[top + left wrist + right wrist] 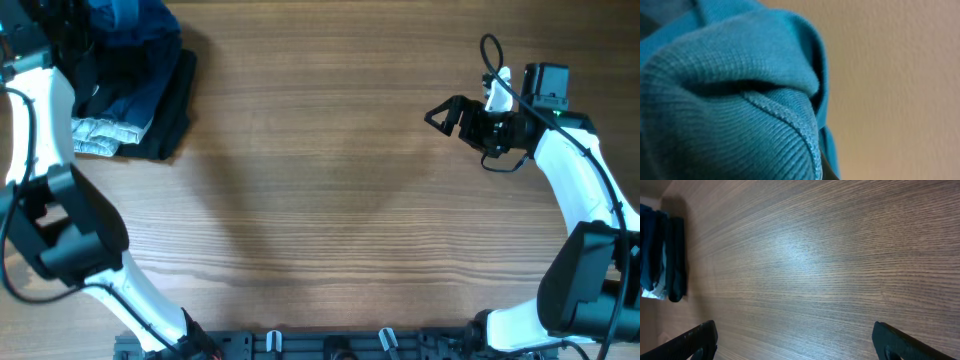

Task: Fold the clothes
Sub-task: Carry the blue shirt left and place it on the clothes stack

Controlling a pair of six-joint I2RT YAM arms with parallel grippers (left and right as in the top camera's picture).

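Table (pixel 330 180), left gripper closed on clothes (pixel 730 115)

A wooden table (pixel 330 190) carries a pile in one corner: a black garment (pixel 178 115) beneath navy denim (pixel 135 100) and pale denim (pixel 100 135).

Wood-grain table (pixel 330 190) with folded dark garments (pixel 150 105) in one corner.

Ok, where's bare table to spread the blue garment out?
The whole middle of the table is bare, from the folded pile at far left across to the open right gripper. Crowded only in the far-left corner, where the blue garment is bunched over the pile.
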